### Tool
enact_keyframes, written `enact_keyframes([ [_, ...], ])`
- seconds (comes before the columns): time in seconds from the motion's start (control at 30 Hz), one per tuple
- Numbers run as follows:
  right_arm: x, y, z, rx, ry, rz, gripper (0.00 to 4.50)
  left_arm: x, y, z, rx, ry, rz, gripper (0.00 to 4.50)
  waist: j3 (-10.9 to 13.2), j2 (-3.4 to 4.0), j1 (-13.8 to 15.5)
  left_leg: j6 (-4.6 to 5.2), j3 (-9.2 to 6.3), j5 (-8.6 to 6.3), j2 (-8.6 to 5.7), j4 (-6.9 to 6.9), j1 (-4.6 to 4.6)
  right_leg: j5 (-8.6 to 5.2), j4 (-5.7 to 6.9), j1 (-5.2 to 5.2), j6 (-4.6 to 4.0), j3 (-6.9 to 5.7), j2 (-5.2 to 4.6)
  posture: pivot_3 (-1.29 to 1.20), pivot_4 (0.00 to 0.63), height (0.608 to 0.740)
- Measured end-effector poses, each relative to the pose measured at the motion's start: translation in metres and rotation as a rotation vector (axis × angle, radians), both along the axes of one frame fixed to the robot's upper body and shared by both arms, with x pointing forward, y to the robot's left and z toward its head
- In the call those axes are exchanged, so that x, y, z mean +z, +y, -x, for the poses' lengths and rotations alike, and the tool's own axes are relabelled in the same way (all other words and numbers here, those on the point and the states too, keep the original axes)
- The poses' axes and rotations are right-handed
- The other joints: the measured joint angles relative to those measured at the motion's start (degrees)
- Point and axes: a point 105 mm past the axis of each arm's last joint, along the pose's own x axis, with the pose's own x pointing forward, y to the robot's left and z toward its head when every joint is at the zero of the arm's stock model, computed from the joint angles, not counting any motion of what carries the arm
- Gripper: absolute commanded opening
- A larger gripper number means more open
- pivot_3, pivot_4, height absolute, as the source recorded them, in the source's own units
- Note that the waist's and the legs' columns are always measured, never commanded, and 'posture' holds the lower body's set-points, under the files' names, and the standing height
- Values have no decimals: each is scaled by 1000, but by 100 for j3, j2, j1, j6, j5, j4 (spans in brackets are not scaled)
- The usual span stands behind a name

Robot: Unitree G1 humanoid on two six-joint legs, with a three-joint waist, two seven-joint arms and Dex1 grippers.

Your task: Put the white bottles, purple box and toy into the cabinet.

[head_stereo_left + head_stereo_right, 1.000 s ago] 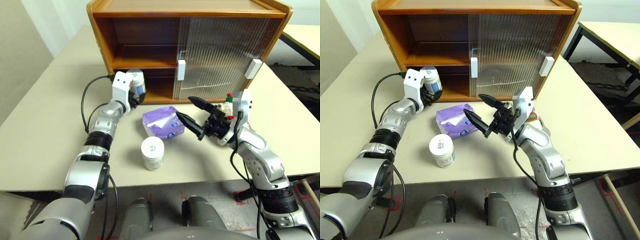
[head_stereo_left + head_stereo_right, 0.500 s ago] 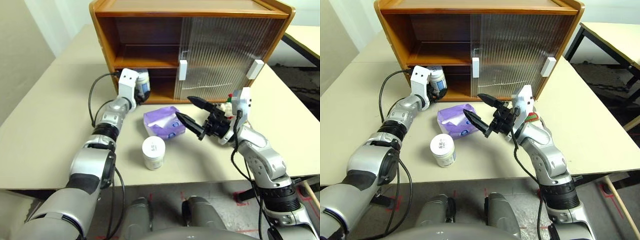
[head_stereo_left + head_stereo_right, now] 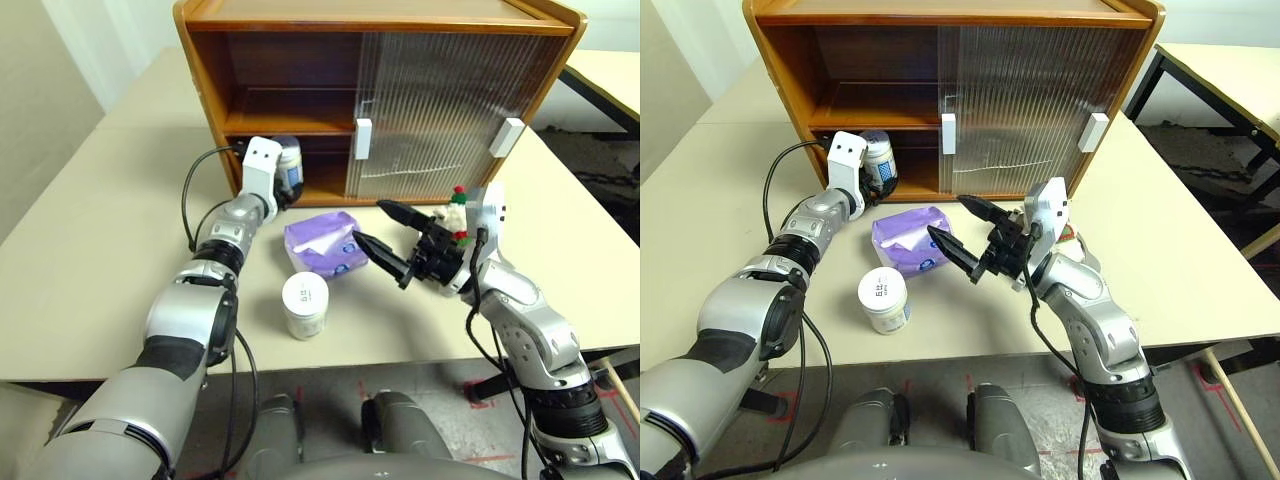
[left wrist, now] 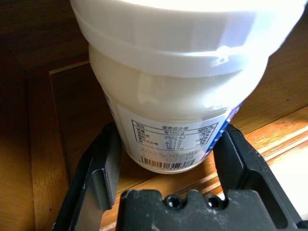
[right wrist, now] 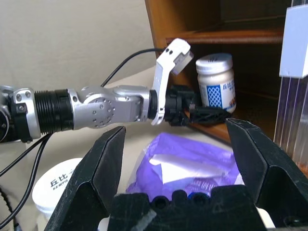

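Left hand (image 4: 166,159) grasps a white bottle (image 3: 289,166) at the cabinet (image 3: 300,90) bottom-shelf lip. Right hand (image 3: 385,240) spread, empty, beside the purple box (image 3: 322,243) in front of the cabinet. Next: set bottle down, release.

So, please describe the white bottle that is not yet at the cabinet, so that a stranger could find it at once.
Start from the wooden cabinet at the back of the beige table, then come toward the near edge, past the purple box. The white bottle stands upright there, alone, in no gripper. Its twin is at the cabinet's open lower compartment between the fingers of the left gripper.
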Motion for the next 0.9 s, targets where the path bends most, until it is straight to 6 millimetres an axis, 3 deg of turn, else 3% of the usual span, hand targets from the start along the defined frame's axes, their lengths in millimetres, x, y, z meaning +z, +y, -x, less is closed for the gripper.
enact_keyframes([
  [0.13,1,-1,1,-3,-1,8,4500,0,-5,0,-11,0,4,4480,5,-2,1,0,0,0,0,2,0,0,0,0,-1,0,0,-32,44,740],
  [0.63,-2,1,2,13,15,17,4500,6,-11,-1,-34,-9,34,4480,6,-3,3,0,1,0,-1,3,1,0,0,0,0,0,-1,9,31,740],
  [0.9,-2,10,0,72,16,14,4500,-2,-11,4,-51,9,63,4480,6,-3,16,0,0,0,-1,3,0,1,2,0,-1,-1,0,38,18,740],
])
